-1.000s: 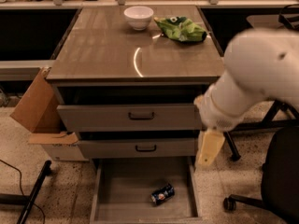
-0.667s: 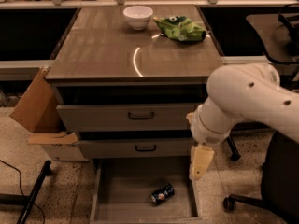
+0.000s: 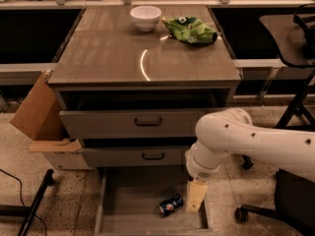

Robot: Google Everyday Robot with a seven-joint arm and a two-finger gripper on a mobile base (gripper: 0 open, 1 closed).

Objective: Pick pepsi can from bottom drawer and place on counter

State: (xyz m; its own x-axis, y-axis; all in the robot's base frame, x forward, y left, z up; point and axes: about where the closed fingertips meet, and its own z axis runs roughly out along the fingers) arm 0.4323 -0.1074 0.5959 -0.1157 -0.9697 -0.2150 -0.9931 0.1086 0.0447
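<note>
The pepsi can (image 3: 171, 204) lies on its side on the floor of the open bottom drawer (image 3: 128, 205), towards its right. My gripper (image 3: 196, 196) hangs from the white arm over the drawer's right side, just right of the can and not touching it. The counter (image 3: 123, 58) is the glossy wood-grain top of the cabinet, above the two drawers with dark handles.
A white bowl (image 3: 145, 17) and a green snack bag (image 3: 190, 30) sit at the back of the counter. A cardboard box (image 3: 42, 122) stands left of the cabinet. A chair base (image 3: 290, 200) is at the right and a dark pole (image 3: 34, 203) lies at the lower left.
My arm has swung down and to the left, bringing the gripper lower into the bottom drawer, close beside the can. The can has not moved.
</note>
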